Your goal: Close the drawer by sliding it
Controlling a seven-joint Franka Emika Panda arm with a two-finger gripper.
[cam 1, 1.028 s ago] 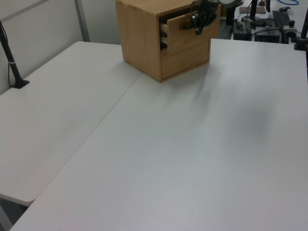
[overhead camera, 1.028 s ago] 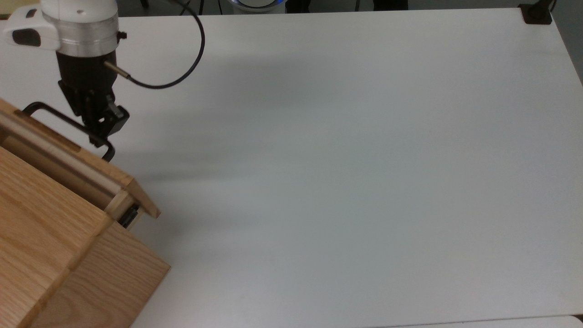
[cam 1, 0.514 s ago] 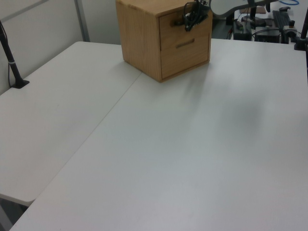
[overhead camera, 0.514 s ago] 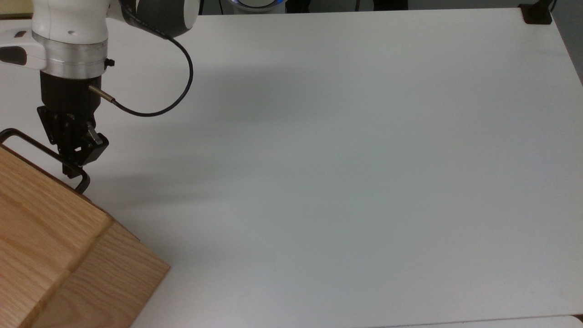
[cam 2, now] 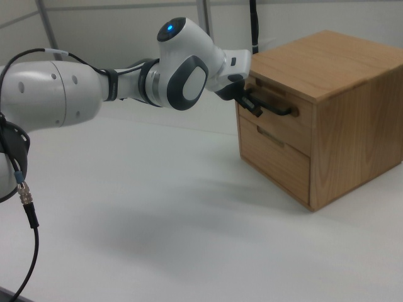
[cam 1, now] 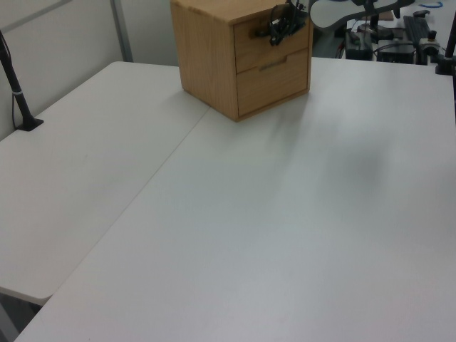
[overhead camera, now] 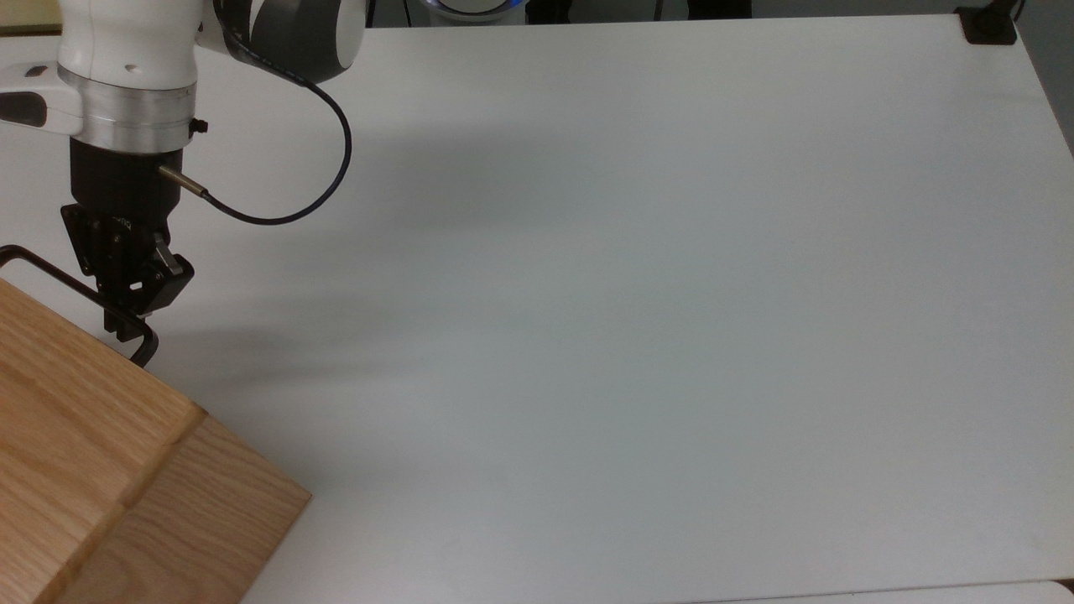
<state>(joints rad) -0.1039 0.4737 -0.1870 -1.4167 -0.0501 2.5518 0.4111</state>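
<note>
drawer point(cam 2: 275, 116) flush (end effector point(cam 2: 250, 100) at handle point(cam 2: 277, 111))

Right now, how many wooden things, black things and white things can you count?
Wooden: 1, the light oak cabinet with 2 drawer fronts.
Black: 2, the thin metal bar handle and the pincer.
White: 2, the table and robot arm.
Total: 5.

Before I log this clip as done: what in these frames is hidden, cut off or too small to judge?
- Top view: the drawer front sits under the cabinet top; only its handle shows.
- Top view: the picture's left edge cuts off the cabinet and the handle's far end.
- Left view: the gripper at the handle is too small to read its grip.
- Right view: the arm covers the gripper's contact with the drawer.
</note>
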